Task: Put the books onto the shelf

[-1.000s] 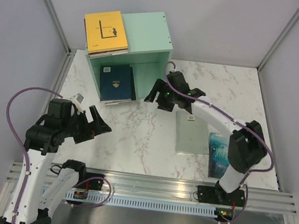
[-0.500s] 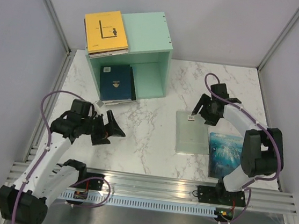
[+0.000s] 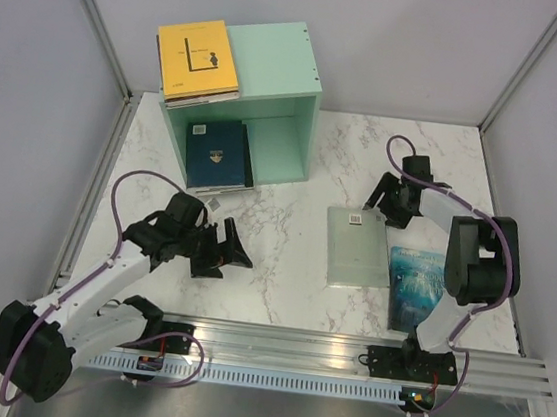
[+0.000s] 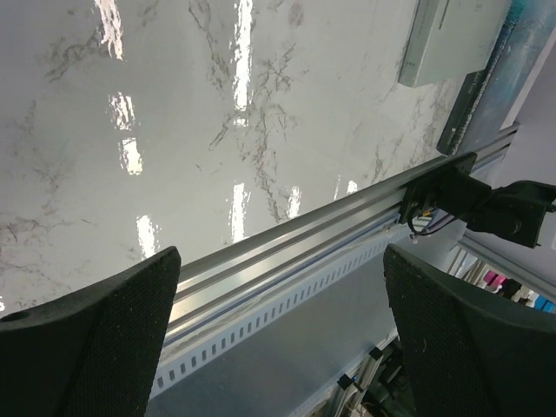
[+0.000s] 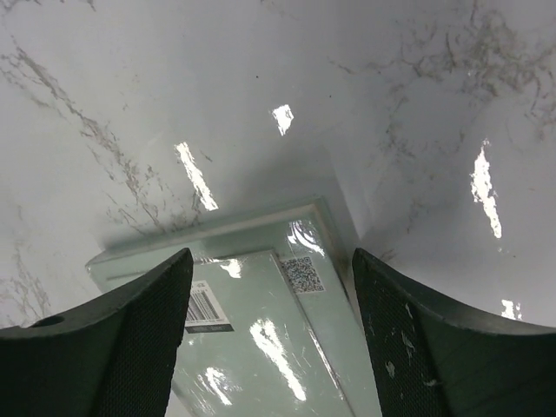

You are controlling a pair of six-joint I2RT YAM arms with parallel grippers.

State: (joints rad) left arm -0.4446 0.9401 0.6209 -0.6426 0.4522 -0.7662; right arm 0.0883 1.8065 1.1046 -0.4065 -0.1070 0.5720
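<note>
The pale mint-green book (image 3: 358, 248) lies right of the shelf (image 3: 275, 62); my right gripper (image 3: 388, 205), gone from the shelf mouth, now hovers open over it (next pickup, I judge); left gripper (image 3: 227, 257) open.

tabletop (image 3: 283, 259): white marble look, smooth, glossy, strong glare
pale mint-green book (image 5: 261, 339): paper cover, glossy sheen
shelf (image 3: 275, 62): mint-painted panels, matt
rail (image 4: 287, 252): bare metal, ribbed, satin
right claw (image 5: 269, 258): black fingers, matt, finely stippled
</note>
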